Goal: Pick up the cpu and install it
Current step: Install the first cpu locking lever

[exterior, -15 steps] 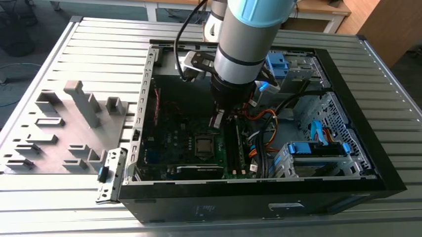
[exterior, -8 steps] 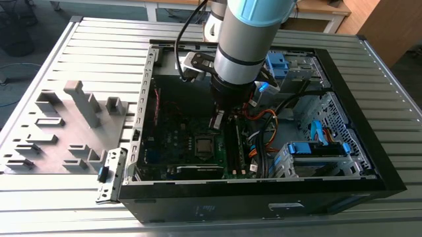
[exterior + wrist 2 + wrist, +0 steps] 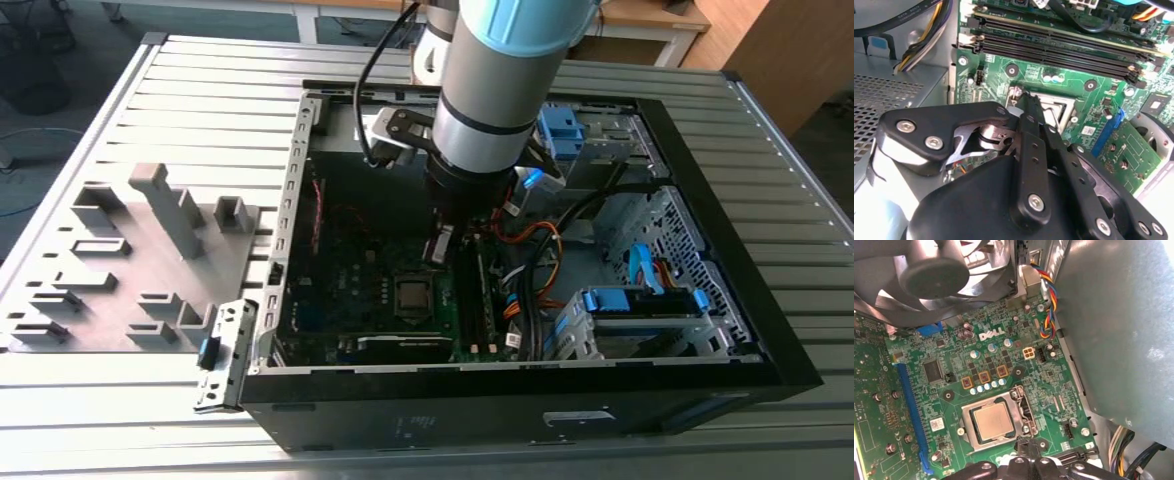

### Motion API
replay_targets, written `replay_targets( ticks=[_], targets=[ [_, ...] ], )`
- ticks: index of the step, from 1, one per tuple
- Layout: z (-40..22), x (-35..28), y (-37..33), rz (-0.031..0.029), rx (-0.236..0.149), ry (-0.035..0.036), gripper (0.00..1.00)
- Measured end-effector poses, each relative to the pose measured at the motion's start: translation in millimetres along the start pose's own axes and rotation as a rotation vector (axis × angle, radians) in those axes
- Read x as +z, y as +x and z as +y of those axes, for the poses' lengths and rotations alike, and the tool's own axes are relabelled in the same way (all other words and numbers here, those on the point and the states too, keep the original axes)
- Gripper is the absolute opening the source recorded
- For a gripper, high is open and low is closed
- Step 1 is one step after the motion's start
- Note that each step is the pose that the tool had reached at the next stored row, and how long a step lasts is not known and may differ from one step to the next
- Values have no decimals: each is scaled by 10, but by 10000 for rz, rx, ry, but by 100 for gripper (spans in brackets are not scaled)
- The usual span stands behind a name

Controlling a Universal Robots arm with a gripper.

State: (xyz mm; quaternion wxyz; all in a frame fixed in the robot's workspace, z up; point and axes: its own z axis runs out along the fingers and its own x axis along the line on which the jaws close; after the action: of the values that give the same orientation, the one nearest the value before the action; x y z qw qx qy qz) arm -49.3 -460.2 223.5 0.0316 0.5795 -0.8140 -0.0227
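Your gripper (image 3: pixel 1026 102) hangs pinched shut, empty, just off the socket (image 3: pixel 1024 412) where the cpu (image 3: pixel 991 422) lies seated (flat, by the look). Drift lower and it could gouge the motherboard (image 3: pixel 1004 370).

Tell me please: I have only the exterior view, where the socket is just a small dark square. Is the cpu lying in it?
Observer: Yes. In the first wrist view the cpu lies flat in the socket, with the metal frame around it.
Operator: And where is the gripper in relation to it?
Observer: The gripper is at the socket's rim, beside the cpu, not over its middle.
Operator: Is something else standing near that place?
Observer: A grey fan sits beyond the socket, well apart from the gripper.
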Motion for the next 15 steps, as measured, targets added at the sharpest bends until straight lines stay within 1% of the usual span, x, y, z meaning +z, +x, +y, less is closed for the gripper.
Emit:
replay_targets(
  ticks=[3,4,6,12,15],
  targets=[
    [-5,34,5,7,-2,3,11],
    [-6,45,6,20,-1,8,11],
    [-9,67,8,50,-2,18,11],
    [-17,135,15,171,-28,59,11],
    [-21,173,19,209,-73,73,11]
  ],
)
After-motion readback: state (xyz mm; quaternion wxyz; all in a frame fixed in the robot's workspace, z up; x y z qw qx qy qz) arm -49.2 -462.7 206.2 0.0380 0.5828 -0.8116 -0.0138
